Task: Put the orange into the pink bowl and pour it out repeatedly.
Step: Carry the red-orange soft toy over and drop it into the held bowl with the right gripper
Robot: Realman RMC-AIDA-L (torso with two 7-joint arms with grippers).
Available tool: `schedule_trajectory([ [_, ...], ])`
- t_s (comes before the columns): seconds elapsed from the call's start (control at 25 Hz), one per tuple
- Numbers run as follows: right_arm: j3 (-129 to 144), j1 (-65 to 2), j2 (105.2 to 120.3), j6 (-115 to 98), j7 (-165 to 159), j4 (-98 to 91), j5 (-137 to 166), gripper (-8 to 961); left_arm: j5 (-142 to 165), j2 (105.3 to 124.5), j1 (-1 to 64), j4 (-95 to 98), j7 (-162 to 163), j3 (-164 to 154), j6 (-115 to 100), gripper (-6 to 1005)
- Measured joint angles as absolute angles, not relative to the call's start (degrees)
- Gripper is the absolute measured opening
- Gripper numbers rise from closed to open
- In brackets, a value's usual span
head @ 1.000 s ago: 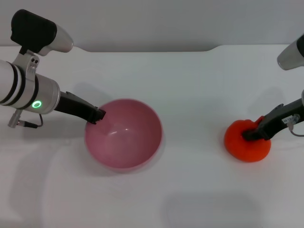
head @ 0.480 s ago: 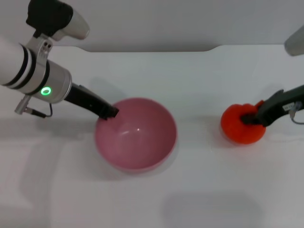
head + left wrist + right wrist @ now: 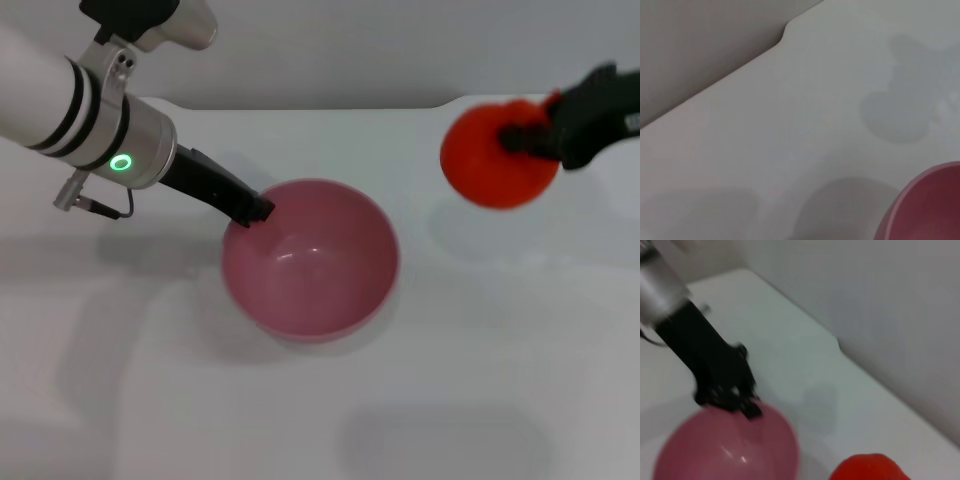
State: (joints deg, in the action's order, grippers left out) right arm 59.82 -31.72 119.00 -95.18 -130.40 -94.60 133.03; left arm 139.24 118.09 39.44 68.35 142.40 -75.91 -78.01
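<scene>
Head view: the right end effector (image 3: 527,138) grips the orange (image 3: 497,155) aloft above the counter (image 3: 480,330), well apart from the pink bowl (image 3: 312,260), whose rim the left end effector (image 3: 258,211) pinches. Right wrist view: bowl ahead; an early release would probably miss it.

Bowl (image 3: 312,262) smooth glossy pink plastic with highlights; orange (image 3: 497,155) matt; table (image 3: 450,380) smooth matt white; left arm casing (image 3: 130,155) brushed metal.
</scene>
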Motion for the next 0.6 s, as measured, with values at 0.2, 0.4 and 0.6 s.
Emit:
schedule_trajectory([
  [0.2,62.43,-31.65,118.99,-97.63,-133.09,-104.08,128.25,73,139.21,118.16,39.84,68.57,142.42,-76.01,-77.54,45],
  [0.4,66.91,-32.11,118.9,-97.15,-132.99,-103.71,122.56,74,139.0,118.45,40.4,68.45,142.6,-76.25,-77.52,45],
  [0.6,72.66,-32.22,118.9,-93.22,-129.84,-99.14,122.59,69,137.57,118.48,40.42,68.54,142.65,-76.99,-77.46,45],
])
